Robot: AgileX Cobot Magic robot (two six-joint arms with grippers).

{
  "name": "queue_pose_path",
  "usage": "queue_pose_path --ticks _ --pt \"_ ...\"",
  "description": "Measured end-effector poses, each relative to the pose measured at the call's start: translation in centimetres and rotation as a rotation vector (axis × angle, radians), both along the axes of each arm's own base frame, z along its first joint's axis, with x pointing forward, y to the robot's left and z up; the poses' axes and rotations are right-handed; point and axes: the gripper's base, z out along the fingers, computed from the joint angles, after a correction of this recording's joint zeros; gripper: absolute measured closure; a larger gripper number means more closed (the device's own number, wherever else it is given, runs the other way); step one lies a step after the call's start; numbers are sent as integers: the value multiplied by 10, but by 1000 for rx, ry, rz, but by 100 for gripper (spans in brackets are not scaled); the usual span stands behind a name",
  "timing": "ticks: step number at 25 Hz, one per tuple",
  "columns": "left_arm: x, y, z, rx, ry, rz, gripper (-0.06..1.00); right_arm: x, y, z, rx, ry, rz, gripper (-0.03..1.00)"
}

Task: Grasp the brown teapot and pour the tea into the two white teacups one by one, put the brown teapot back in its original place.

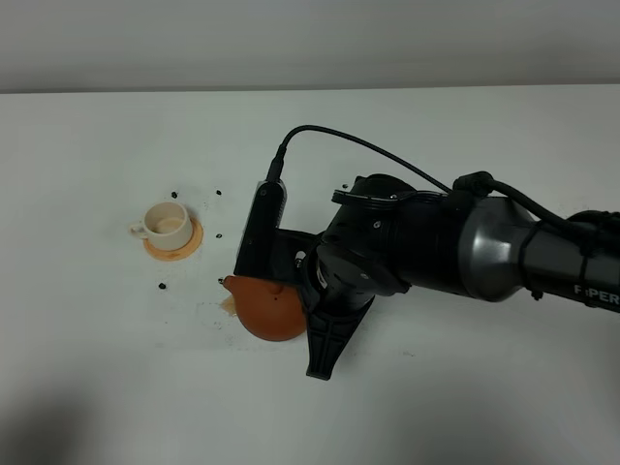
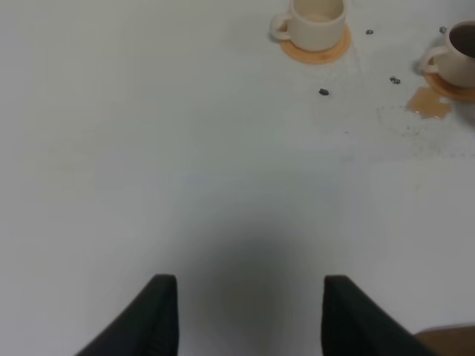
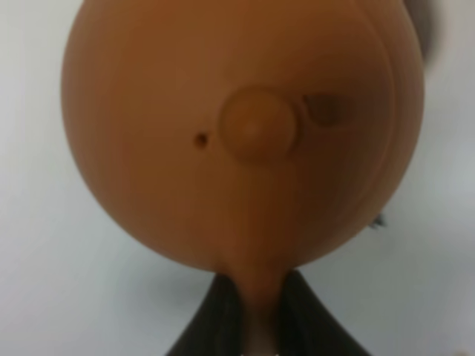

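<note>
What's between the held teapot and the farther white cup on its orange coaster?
Nothing visible blocks it. Between the round reddish-brown clay teapot and the cream-white cylindrical cup lies white table with small dark specks and a brownish puddle.

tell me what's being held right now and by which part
The right gripper holds the brown teapot by its handle, pinched between the fingers. The left gripper is open and holds nothing.

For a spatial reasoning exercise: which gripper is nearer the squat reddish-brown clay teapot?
Right. The right gripper is closed on the handle of the reddish-brown clay teapot. The left gripper hangs open over the white table, well apart; its wrist view shows no teapot.
</note>
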Motion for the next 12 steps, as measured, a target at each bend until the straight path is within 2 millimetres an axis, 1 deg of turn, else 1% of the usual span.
queue_pose_path --ticks 7,10,12 --pt "0 0 0 0 0 0 48 1 5 -24 -2 54 -20 85" --pt "0 0 0 0 0 0 48 1 7 -32 -4 81 -31 85" --pt "0 0 0 0 0 0 48 0 7 -34 -6 87 -34 85"
